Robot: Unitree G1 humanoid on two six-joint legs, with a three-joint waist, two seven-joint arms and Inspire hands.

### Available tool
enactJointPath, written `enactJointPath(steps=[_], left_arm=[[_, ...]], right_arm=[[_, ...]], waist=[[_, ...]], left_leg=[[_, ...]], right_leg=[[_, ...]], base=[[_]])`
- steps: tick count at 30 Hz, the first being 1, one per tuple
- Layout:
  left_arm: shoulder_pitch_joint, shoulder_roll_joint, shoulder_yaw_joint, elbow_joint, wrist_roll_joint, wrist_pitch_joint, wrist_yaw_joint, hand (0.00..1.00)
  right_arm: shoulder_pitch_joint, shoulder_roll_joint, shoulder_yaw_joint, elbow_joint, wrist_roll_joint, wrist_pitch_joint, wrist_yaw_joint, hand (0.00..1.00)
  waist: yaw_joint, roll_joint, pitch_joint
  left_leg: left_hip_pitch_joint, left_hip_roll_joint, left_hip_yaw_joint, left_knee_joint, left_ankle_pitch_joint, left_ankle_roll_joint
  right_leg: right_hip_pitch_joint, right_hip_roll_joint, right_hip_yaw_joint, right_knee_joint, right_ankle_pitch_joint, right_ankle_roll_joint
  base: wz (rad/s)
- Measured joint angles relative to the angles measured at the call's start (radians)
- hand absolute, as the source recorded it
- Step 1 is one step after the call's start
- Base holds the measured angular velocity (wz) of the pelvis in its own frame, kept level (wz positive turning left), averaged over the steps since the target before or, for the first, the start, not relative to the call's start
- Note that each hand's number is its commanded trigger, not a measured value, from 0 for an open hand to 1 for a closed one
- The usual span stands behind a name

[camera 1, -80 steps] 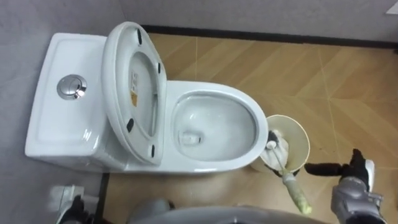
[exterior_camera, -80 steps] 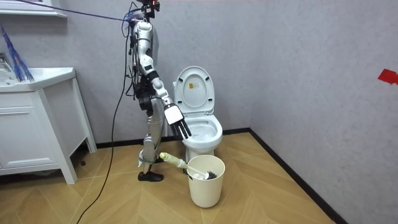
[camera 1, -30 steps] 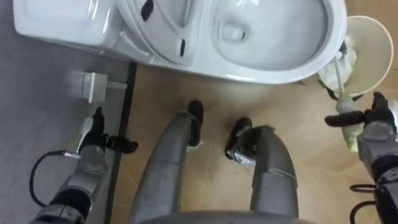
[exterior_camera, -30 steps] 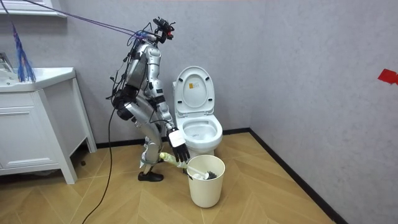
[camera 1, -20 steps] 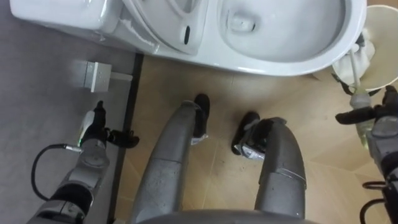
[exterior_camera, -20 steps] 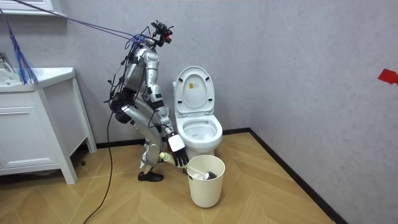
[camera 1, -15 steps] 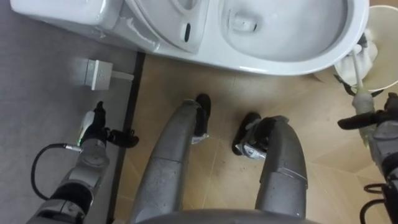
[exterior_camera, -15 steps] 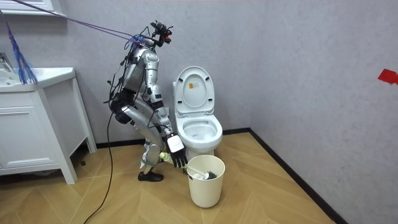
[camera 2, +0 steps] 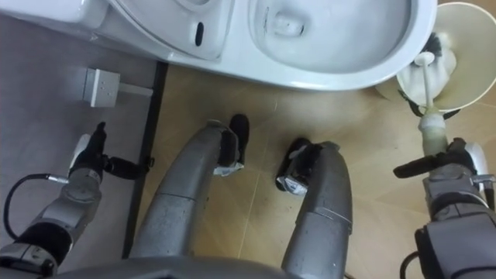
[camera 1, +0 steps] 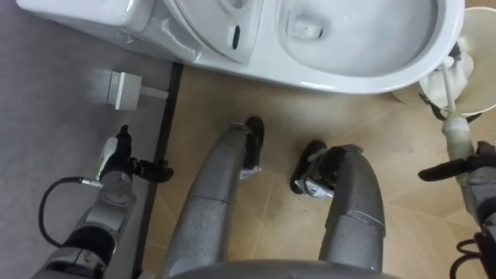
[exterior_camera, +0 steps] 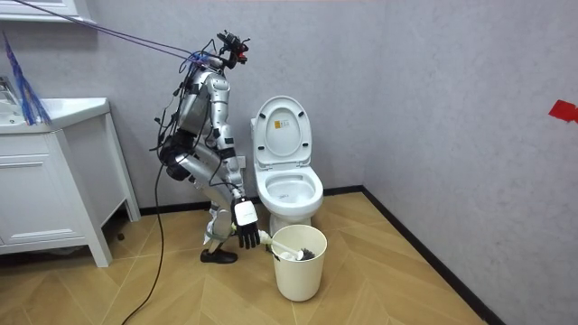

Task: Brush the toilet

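**Left eye view.** The toilet (camera 1: 372,81) runs along the top edge. The bucket (camera 1: 487,89) stands on the floor at the bowl's front end, in the top right corner. The toilet brush (camera 1: 456,132) is in the bucket, head down inside and thick grip leaning out over the near rim toward me. My right hand (camera 1: 482,169) sits at the grip's lower end. Its fingers are straight, a dark one points left, and nothing is grasped. My left hand (camera 1: 116,167) hangs low on the wall side with loose fingers, idle.

**Right eye view.** The layout is the same. The grip runs in under the right hand's upper edge, so I cannot tell whether the palm touches it. The brush's thin white stick (camera 2: 425,77) crosses the bucket's rim cleanly.

**Room view.** The robot is bent at hips and knees beside the toilet, whose seat and lid are up. The right hand hangs with fingers down just beside the protruding grip. A white cabinet (exterior_camera: 45,190) stands well apart at the room view's left.

**Judgement.** Step 1, taking up the brush, is not yet done, and no brushing has begun. How I would do the grasp:
- Bring the palm onto the thick grip, not the thin stick.
- Curl the fingers fully round the grip before lifting.
- Draw it out along the stick's own line so the head clears the rim.

A sideways pull could drag or tip the bucket, which looks light.
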Motion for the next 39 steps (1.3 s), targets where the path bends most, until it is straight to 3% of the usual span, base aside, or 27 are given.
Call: enactJointPath(steps=[7,20,26,31,33,34,39], left_arm=[[0.002,0.001,0.0,-0.001,0.0,0.016,-0.01,0.0],[0.06,0.016,0.0,-0.048,-0.003,0.037,-0.013,0.0],[0.077,0.019,-0.001,-0.106,-0.037,0.043,-0.004,0.0],[0.081,0.029,-0.001,-0.12,-0.04,0.045,0.0,0.0],[0.081,0.029,-0.001,-0.121,-0.04,0.045,0.0,0.0],[0.081,0.029,-0.001,-0.121,-0.04,0.045,0.0,0.0],[0.082,0.029,-0.001,-0.12,-0.059,0.044,0.0,0.0]], right_arm=[[-0.001,-0.001,0.03,0.024,0.007,0.004,0.015,1.0],[0.01,0.0,0.028,0.022,0.062,0.024,-0.009,1.0],[0.01,0.0,0.029,0.02,0.068,0.023,-0.074,1.0],[0.011,0.0,0.029,0.02,0.093,0.024,-0.089,1.0],[0.012,0.0,0.029,0.02,0.103,0.024,-0.091,0.15],[0.012,0.0,0.029,0.02,0.104,0.024,-0.091,0.0],[0.012,0.0,0.029,0.02,0.14,0.024,-0.092,0.0]], waist=[[0.009,0.003,-0.0019],[0.02,0.003,-0.0029],[0.019,0.013,-0.0104],[0.021,0.015,-0.0115],[0.022,0.016,-0.0122],[0.023,0.016,-0.0123],[0.026,0.017,-0.0127]], left_leg=[[0.0,-0.001,-0.006,0.013,0.0,0.0],[0.001,0.007,0.001,0.016,-0.001,0.0],[0.002,0.011,0.004,0.016,-0.001,0.0],[0.002,0.016,0.005,0.016,-0.001,-0.001],[0.002,0.017,0.005,0.016,-0.001,-0.002],[0.002,0.017,0.005,0.016,-0.001,-0.002],[0.002,0.015,0.005,0.016,-0.001,-0.002]], right_leg=[[0.009,-0.003,-0.01,0.007,-0.001,-0.002],[0.005,0.013,0.003,0.006,0.002,0.002],[0.005,0.013,0.003,0.006,0.004,0.0],[0.005,0.017,0.003,0.004,0.005,-0.002],[0.004,0.018,0.003,0.004,0.005,-0.003],[0.004,0.018,0.003,0.004,0.005,-0.003],[0.005,0.017,0.003,0.004,0.005,-0.003]], base=[[0.0],[-0.01],[-0.01],[-0.01],[0.0],[0.0],[0.0]])
